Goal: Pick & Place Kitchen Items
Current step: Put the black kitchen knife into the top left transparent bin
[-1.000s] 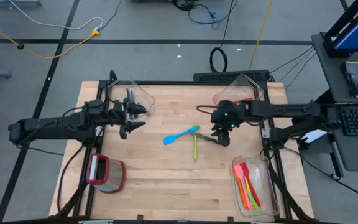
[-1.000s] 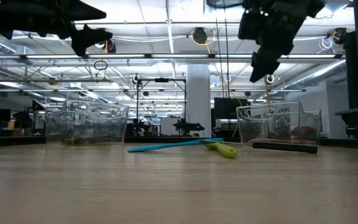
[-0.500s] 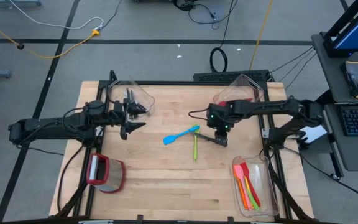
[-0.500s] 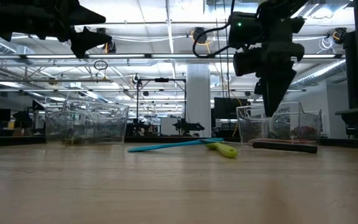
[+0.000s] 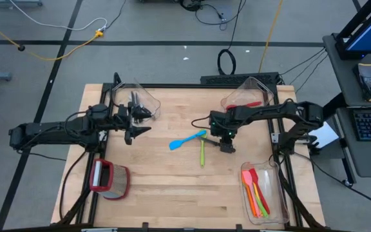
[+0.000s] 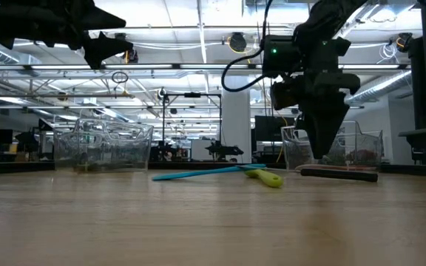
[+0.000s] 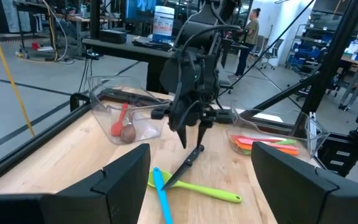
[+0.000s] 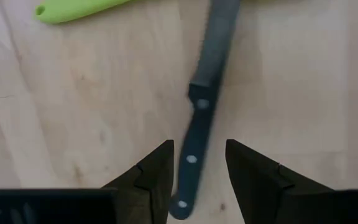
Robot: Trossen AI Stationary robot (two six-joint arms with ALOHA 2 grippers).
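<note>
Your right gripper [image 5: 225, 143] points straight down over the black-handled knife [image 8: 199, 127], which lies flat on the wooden table [image 5: 166, 187] right of centre. Fingers [image 8: 156, 180] are spread, one on each side of the knife's riveted handle, not touching it yet; in the low view the tip [image 6: 322, 148] is still above the tabletop. The knife's blade runs up against the lime-green slim utensil [image 5: 202, 153], and the light-blue spatula [image 5: 187, 140] crosses just beside that, both loose mid-table. Red, orange and green utensils [image 5: 255, 192] already sit in the clear plastic bin [image 5: 273, 216] at the front right corner. Your left gripper [image 5: 136, 125] waits over the table's left side near the back-left clear bin [image 5: 148, 94], fingers spread wide and empty. The red-rimmed opaque container [image 5: 109, 180] lies front left.
</note>
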